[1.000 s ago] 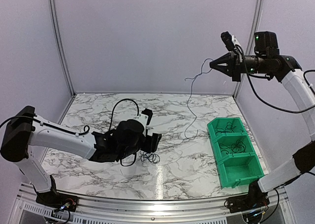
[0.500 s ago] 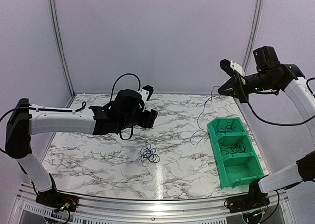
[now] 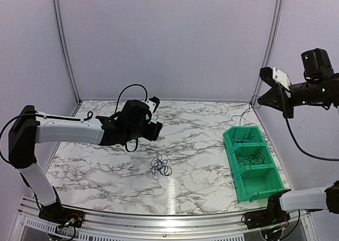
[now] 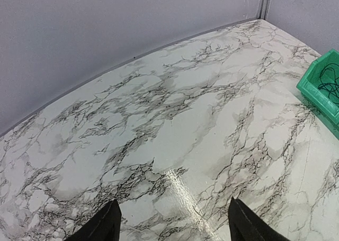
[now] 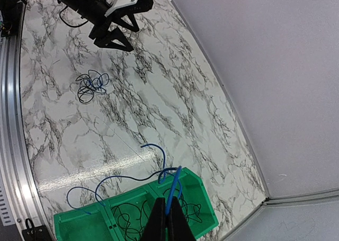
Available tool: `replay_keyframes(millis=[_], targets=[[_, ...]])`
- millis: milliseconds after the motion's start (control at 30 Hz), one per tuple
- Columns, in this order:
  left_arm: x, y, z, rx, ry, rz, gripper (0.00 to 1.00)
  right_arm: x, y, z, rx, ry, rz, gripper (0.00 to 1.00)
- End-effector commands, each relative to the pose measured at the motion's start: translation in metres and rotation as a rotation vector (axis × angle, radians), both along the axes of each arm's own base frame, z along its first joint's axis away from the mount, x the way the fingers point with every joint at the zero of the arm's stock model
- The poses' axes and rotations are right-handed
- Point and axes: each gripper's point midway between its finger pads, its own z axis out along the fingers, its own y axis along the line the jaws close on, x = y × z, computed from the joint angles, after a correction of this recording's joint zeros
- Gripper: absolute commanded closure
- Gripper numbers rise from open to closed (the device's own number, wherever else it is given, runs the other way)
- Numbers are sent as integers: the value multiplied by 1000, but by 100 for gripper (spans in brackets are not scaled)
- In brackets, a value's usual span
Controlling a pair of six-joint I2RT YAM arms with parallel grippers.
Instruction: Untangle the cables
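High above the bench's right side, the right gripper [image 3: 262,99] has its fingers pressed together on a blue cable [image 5: 172,190]. Its own camera shows the fingertips near the bottom edge, with the pinch point in sight. Below that gripper the cable drops towards the green bin [image 3: 259,192]. It seems to cross the end compartment, though the strand is too thin to be sure. It then loops out over the bench [image 3: 201,140] beside the bin. From above, the strand shows only as a faint line under the gripper, and the right arm is cut in two by the frame edge.

The left gripper [image 3: 155,131] hangs above the bench with its fingers spread and nothing between them. Its wrist view shows only the two dark fingertips, with bare marble ahead of them. A corner of the bin is clipped at the right edge of that view. The tangle [image 3: 160,166] of blue and black cables lies on the bench below and just nearward of this gripper, touching neither arm. Dark cable loops [image 3: 256,157] lie in the bin's far and middle compartments, but they are too small to count.

The bench is white marble with grey veins and a bright streak of glare. Pale lilac walls [image 3: 169,39] close it in, with metal posts at the corners and an aluminium rail [image 3: 159,220] along the near edge.
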Motion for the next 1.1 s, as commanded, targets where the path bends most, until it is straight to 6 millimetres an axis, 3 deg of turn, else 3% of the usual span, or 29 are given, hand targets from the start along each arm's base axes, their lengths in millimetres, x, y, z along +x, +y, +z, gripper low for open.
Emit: replay_keyframes(millis=[0, 400, 733, 833, 1067], targets=[[3, 2, -9, 37, -2, 12, 28, -19, -22, 12, -74, -98, -54, 100], [7, 9, -13, 85, -26, 40, 28, -44, -67, 10, -268, -269, -180, 100], [9, 9, -23, 119, -22, 43, 28, -62, -78, 15, -288, -337, -212, 100], [9, 9, -24, 119, -19, 42, 28, -63, -82, -5, -328, -311, -205, 100], [9, 9, -21, 111, -20, 41, 28, -69, -93, -79, -440, -183, -183, 100]])
